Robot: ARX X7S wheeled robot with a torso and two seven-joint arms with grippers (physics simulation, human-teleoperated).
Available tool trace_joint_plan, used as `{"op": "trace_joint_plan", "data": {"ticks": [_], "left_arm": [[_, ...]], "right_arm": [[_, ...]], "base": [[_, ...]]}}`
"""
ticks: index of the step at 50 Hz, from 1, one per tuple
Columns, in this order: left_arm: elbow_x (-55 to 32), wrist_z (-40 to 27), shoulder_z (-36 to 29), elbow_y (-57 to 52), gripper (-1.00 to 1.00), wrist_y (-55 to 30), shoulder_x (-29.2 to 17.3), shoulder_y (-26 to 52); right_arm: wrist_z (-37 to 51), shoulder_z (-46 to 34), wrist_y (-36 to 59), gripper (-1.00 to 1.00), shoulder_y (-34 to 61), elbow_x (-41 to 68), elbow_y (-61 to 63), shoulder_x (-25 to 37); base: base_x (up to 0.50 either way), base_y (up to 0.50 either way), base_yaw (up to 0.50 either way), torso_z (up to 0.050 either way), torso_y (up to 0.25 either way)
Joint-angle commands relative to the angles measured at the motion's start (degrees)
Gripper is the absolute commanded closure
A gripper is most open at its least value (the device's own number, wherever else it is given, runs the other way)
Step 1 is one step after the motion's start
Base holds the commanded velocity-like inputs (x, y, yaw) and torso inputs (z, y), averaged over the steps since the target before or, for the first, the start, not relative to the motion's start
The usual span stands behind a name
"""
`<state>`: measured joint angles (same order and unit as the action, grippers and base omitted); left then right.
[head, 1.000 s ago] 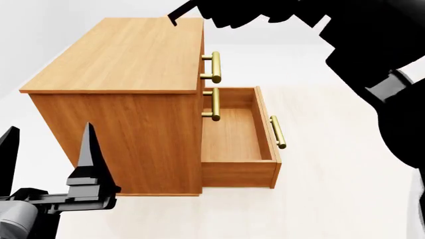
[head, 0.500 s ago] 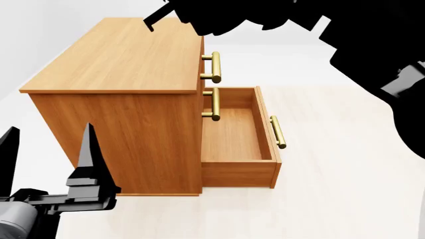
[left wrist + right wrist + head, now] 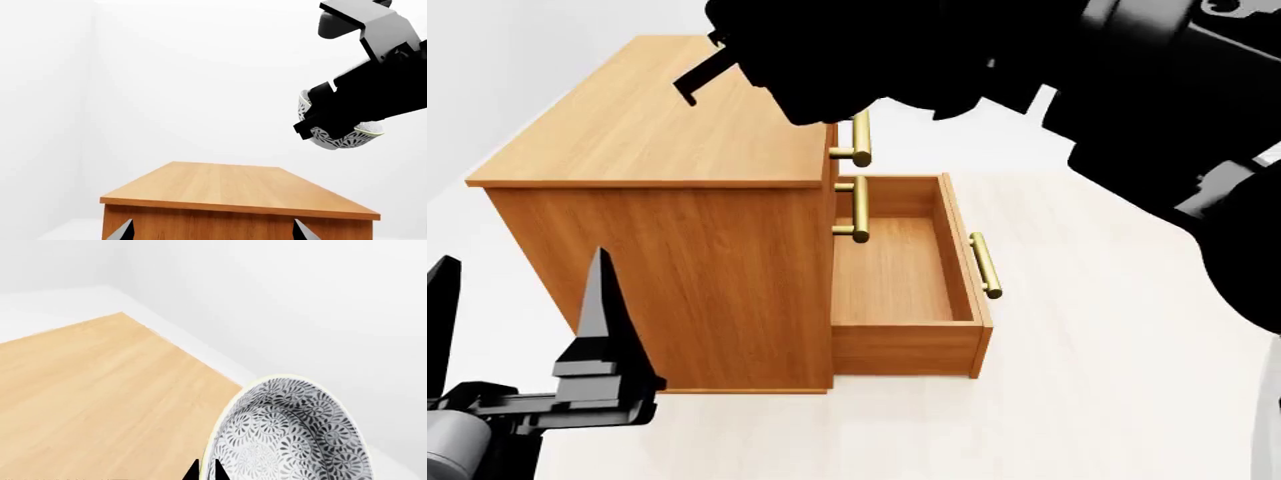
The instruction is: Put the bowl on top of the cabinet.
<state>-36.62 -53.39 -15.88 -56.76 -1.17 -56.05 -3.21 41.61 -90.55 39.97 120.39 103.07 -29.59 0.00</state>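
Note:
The bowl (image 3: 293,435), white with a dense grey-blue leaf pattern, hangs tilted in the air with my right gripper (image 3: 205,471) shut on its rim. From the left wrist view the bowl (image 3: 341,138) shows under the black right gripper (image 3: 333,112), above and off one end of the cabinet's flat top (image 3: 233,185). In the head view the right arm covers the bowl and reaches over the far part of the orange-brown cabinet (image 3: 654,130). My left gripper (image 3: 521,300) stands open and empty, at about the height of the cabinet's top, by its near side.
One cabinet drawer (image 3: 901,270) is pulled open, its brass handle (image 3: 985,265) sticking out toward the floor's open side. Two more brass handles (image 3: 860,150) show on the front. White walls stand close behind the cabinet (image 3: 87,390).
My right arm has swung left and further over the cabinet top, carrying the bowl. The left gripper has barely moved.

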Motion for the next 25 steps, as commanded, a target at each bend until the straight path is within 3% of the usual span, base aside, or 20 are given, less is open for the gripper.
{"op": "trace_joint_plan", "data": {"ticks": [1,25], "left_arm": [[0.21,-0.28,0.07,-0.15,-1.00,0.65,-0.29,-0.45],[-0.29,-0.45,-0.60,-0.26,-1.00,0.82,-0.66,0.36]], "right_arm": [[0.83,-0.07,-1.74,1.00,-1.37,-2.01,2.79,0.00],[2.39,0.03,-3.16,1.00,-0.96,-0.98,8.63,0.00]], "base": [[0.00,0.00,0.00,0.000,0.000],[0.00,0.00,0.00,0.000,0.001]]}}
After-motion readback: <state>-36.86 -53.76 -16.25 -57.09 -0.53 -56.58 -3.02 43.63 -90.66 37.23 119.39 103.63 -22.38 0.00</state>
